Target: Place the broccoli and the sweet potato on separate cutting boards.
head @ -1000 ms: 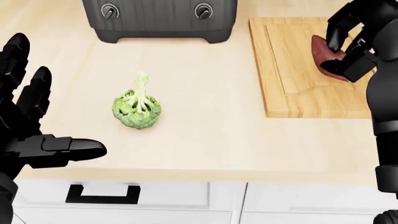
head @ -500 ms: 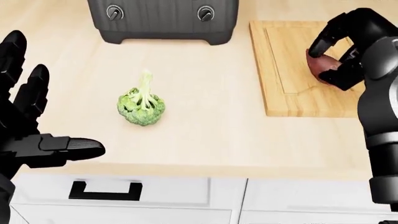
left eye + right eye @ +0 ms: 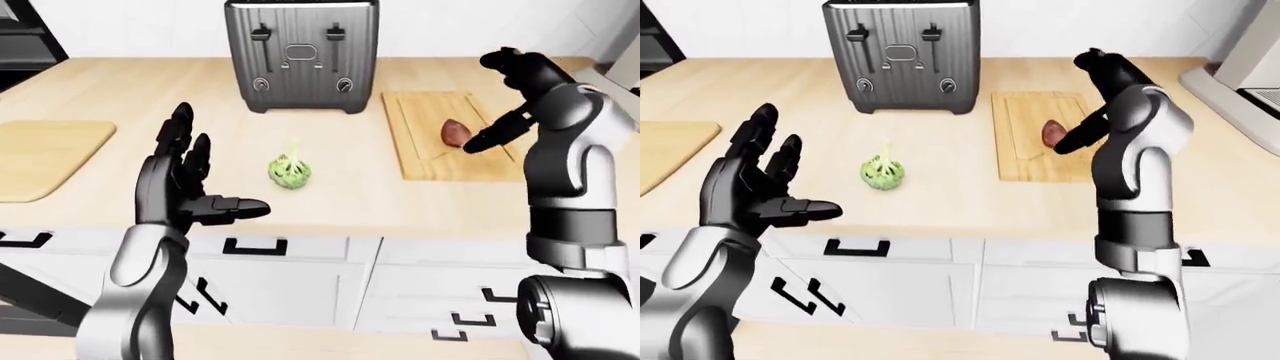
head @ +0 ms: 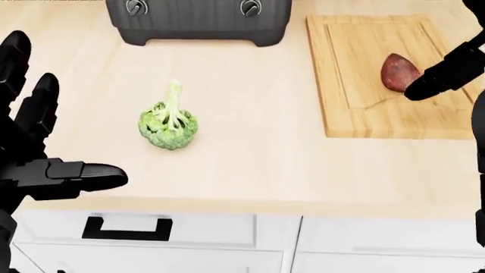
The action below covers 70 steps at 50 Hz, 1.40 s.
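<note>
The sweet potato (image 4: 397,71) lies free on the right-hand wooden cutting board (image 4: 356,108). My right hand (image 3: 484,102) is open and raised over that board, and one fingertip (image 4: 421,88) hangs just beside the potato's right end. The broccoli (image 4: 168,126) lies on the bare counter, stalk pointing to the top of the head view. To its lower left my left hand (image 4: 53,145) is open above the counter's near edge, fingers spread and thumb pointing at the broccoli, about a hand's width away. A second cutting board (image 3: 45,154) lies far left.
A dark toaster (image 3: 300,52) stands at the top of the counter (image 4: 250,165), between the two boards. A grey appliance (image 3: 1245,71) sits at the far right. White drawers with black handles (image 4: 125,227) run below the counter edge.
My right hand has opened, let go of the sweet potato and lifted off it; the potato now rests on the right board. The left hand has barely moved. The camera shifted slightly.
</note>
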Motion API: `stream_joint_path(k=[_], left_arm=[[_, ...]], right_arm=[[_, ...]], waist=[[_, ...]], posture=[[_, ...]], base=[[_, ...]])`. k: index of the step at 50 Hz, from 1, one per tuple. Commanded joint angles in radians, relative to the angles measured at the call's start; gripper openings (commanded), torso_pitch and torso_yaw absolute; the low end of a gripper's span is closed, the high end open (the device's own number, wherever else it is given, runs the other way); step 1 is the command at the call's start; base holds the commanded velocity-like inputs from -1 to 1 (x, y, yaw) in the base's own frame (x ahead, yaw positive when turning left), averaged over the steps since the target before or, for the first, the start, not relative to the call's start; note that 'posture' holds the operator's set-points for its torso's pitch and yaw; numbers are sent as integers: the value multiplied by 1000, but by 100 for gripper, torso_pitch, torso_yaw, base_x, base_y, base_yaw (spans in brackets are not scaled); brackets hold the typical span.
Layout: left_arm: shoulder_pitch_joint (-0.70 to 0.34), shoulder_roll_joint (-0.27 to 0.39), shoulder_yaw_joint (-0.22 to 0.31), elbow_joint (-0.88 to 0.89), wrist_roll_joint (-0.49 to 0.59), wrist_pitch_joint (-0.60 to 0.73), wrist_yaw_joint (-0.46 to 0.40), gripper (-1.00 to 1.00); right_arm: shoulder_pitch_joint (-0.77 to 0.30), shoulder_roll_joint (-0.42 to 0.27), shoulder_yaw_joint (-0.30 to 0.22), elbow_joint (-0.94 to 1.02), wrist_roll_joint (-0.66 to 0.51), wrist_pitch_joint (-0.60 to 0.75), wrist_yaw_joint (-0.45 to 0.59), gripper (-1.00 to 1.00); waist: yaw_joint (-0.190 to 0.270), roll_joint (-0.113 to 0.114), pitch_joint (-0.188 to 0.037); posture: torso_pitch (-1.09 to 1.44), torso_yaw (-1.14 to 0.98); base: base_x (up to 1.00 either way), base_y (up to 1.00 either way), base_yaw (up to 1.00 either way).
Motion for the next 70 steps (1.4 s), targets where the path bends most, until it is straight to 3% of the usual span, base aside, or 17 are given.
stream_joint_path(k=[1,3,10,15,20,26,35,43,51,64,70], left_arm=[[-34,12,4,-37,-2,-14,6,100],[-48,15,-1,-38,0,-3,9,100],[-111,22,-47,-55,30,63,16,100],[-184,50,-93,-70,106,127,-4,100],[-239,55,-143,-75,211,184,-71,100],[-263,35,-193,-98,326,244,-167,100],[-293,7,-287,-88,547,284,-322,100],[-335,-51,-313,-41,694,290,-446,100],[-345,-100,-301,4,734,291,-477,100],[-366,-126,-343,42,804,301,-514,100],[-361,-136,-335,68,825,277,-530,100]], right_arm=[[-6,-11,-30,-150,9,56,60,73],[22,-17,-34,-243,8,101,113,100],[108,-14,-63,-573,26,271,256,100],[134,-17,-62,-666,20,313,294,100],[164,13,-48,-777,-1,350,334,100],[138,0,-44,-912,-50,456,456,100],[182,32,-46,-942,-27,454,424,100],[197,50,-38,-948,-26,448,410,100],[204,58,-34,-946,-29,442,399,100],[170,62,-25,-921,-47,431,409,100],[178,75,-19,-917,-55,420,403,100]], waist=[[-1,-4,-26],[1,-6,-24],[-1,-11,-22],[-4,-11,-19],[-5,-10,-16],[-5,-8,-10],[-6,-16,-11],[-3,-19,-10],[-3,-24,-11],[-3,-26,-13],[-3,-28,-13]], posture=[[0,0],[0,0],[0,0],[0,0],[0,0],[0,0],[0,0],[0,0],[0,0],[0,0],[0,0]], base=[[0,0,0],[0,0,0],[0,0,0],[0,0,0],[0,0,0],[0,0,0],[0,0,0],[0,0,0],[0,0,0],[0,0,0],[0,0,0]])
